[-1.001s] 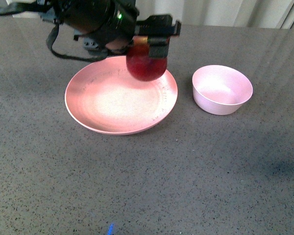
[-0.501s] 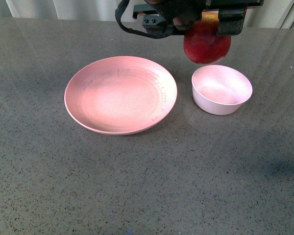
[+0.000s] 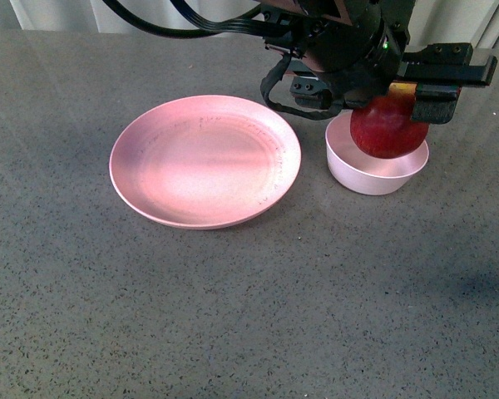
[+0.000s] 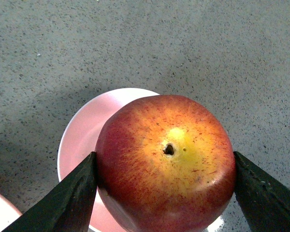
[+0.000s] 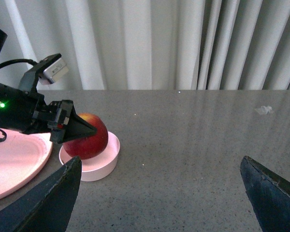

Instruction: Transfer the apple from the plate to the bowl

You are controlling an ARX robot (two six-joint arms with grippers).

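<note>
Holding apple (image 3: 387, 131) over bowl (image 3: 358, 176), 3 o'clock of plate (image 3: 204, 162): left gripper (image 3: 392, 106) clamped across widest sides against slipping, so release likely lands inside. Right gripper (image 5: 159, 193) spread, empty.

apple (image 4: 166, 164) was dark red with fine red streaks, yellow patch round the stem dimple. plate (image 3: 204, 162) was salmon pink, faint dark specks near rim. bowl (image 3: 359, 176) pale pink-white, plain. surface (image 3: 233, 316) grey, black-speckled.
</note>
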